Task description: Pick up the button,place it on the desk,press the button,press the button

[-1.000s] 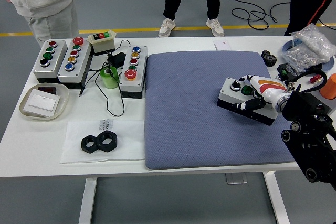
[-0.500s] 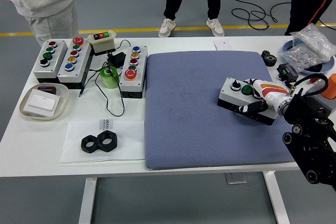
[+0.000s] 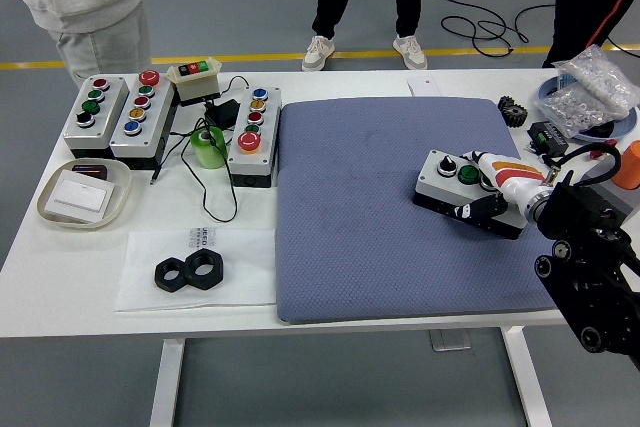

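The white table [image 3: 330, 312] carries a big blue-grey mat [image 3: 370, 207] across its middle. From the right, the robot's black right arm [image 3: 590, 267] reaches onto the mat's right side. Its right hand [image 3: 492, 192] is clasped around the grey button box [image 3: 455, 185], thumb against the near wall, the other fingers over the top by the green button [image 3: 467, 174]. The box sits on the mat. Far left, other button boxes [image 3: 120, 117] stand grouped, with two black nuts [image 3: 188, 271] nearer the front edge.
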Motion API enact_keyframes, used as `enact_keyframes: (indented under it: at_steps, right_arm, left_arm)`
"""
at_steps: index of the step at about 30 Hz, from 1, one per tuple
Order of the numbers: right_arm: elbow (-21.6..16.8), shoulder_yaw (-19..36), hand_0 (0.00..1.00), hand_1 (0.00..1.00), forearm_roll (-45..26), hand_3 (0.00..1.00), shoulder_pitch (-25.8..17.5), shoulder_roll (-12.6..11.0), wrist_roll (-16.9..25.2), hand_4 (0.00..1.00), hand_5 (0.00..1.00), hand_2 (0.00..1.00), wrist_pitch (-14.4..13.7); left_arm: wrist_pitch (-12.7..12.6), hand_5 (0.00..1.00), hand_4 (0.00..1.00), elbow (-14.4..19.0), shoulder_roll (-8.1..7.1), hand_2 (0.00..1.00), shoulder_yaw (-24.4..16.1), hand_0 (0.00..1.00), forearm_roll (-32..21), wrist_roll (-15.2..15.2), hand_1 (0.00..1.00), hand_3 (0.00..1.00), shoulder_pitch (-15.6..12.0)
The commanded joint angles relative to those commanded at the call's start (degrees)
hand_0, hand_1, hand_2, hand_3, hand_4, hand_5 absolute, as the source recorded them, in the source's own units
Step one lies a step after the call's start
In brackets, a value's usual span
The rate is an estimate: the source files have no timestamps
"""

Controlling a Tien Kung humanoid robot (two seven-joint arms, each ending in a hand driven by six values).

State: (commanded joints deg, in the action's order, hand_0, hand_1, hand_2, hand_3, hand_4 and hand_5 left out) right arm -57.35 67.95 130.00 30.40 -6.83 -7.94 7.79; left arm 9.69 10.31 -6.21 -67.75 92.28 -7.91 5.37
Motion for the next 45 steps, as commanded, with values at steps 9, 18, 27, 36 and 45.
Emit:
enact_keyframes:
  at_steps: [9,18,27,36,45]
  right_arm:
    - [0.04,-0.50,0.368,0.382,0.00,0.530,0.19,-0.19,0.20,0.558,0.002,0.411,-1.27]
    - [-0.98,-0.93,0.333,0.380,0.00,0.511,0.22,-0.79,0.38,0.513,0.002,0.400,-1.11]
    - [-1.08,-1.16,0.336,0.372,0.00,0.507,0.36,-1.06,0.57,0.516,0.002,0.393,-0.86]
    - [-3.53,-1.88,0.341,0.367,0.00,0.506,0.62,-2.21,0.62,0.515,0.002,0.389,-0.22]
    - [-6.95,-3.71,0.340,0.366,0.00,0.505,0.42,-4.30,1.08,0.517,0.002,0.382,0.78]
  left_arm:
    - [-0.07,0.998,0.571,0.00,0.06,0.970,-0.28,0.738,0.04,0.09,0.896,0.770,0.00]
    - [-0.14,0.998,0.572,0.00,0.03,0.970,-0.48,0.738,-0.13,0.11,0.897,0.770,0.19]
    - [-0.15,0.998,0.571,0.00,0.10,0.970,-0.62,0.738,-0.20,0.10,0.897,0.770,0.10]
    - [-0.17,0.998,0.571,0.00,0.09,0.971,-0.68,0.739,-0.34,0.07,0.897,0.769,0.09]
    - [-0.22,0.998,0.572,0.00,0.10,0.971,-0.71,0.739,-0.28,0.09,0.896,0.770,-0.28]
